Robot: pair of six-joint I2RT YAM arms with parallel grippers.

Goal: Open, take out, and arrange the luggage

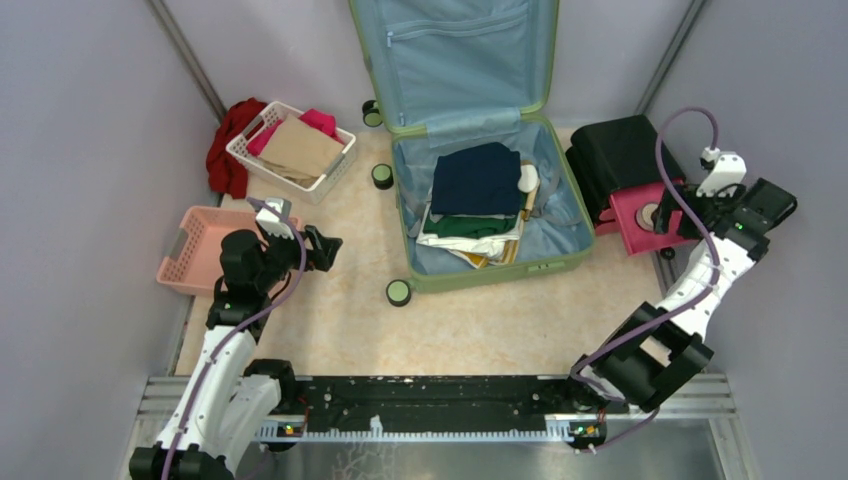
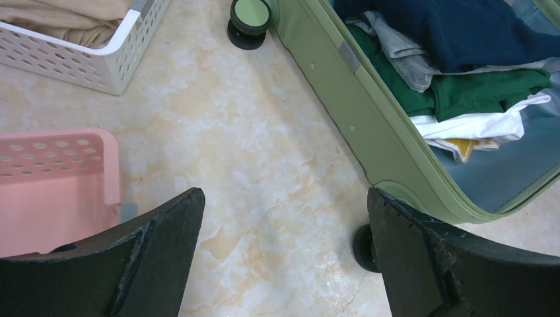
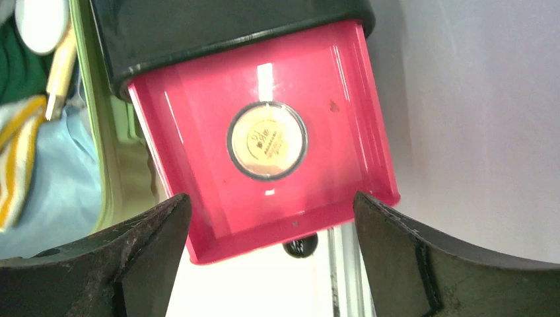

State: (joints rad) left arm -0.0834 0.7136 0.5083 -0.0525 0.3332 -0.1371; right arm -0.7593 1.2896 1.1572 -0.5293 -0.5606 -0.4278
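The sage-green luggage [image 1: 490,275] lies open on the floor, its lid with light blue lining leaning against the back wall. Folded clothes are stacked inside: a navy garment [image 1: 478,178] on top, then green, white and yellow ones. My left gripper [image 1: 328,250] is open and empty over bare floor, left of the suitcase's near corner; the left wrist view [image 2: 284,198] shows the suitcase wall [image 2: 330,86] to its right. My right gripper [image 1: 695,215] is open and empty at the near edge of a pink case [image 3: 198,132], right of the suitcase.
A black case [image 1: 620,150] is stacked with the pink case [image 1: 640,215]. A white basket [image 1: 250,150] with beige and pink cloth stands back left beside a red cloth [image 1: 228,150]. A pink basket [image 1: 195,250] sits by my left arm. Caster wheels [image 1: 398,292] stick out.
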